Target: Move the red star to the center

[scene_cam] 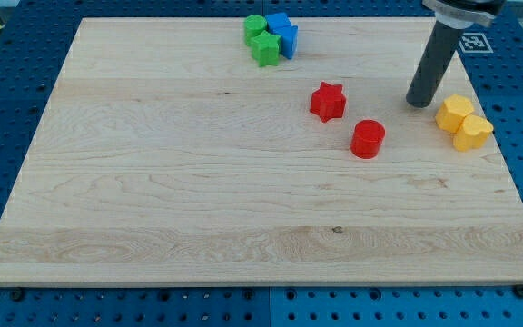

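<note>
- The red star (328,101) lies flat on the wooden board (152,182), right of centre toward the view's top; one point aims at the view's top, with no clear long axis
- My tip (418,103) rests on the board, well right of the star, beside two touching yellow blocks (464,122), holding nothing
- A red cylinder (368,139) sits near the star, lower right
- Green blocks (261,40) and blue blocks (283,34) cluster at the top edge
</note>
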You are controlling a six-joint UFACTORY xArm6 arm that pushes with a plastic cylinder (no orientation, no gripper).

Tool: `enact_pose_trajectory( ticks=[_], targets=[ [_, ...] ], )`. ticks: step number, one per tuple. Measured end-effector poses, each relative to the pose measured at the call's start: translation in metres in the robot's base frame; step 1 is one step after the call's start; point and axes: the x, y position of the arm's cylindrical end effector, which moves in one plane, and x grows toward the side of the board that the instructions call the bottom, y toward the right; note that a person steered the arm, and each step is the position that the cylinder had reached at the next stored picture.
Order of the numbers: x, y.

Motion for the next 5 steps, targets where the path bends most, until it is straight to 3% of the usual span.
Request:
enact_pose_trajectory(
  ticks=[4,5],
  targets=[
    [0.002,-0.063],
    [0.008,-0.103]
  ],
)
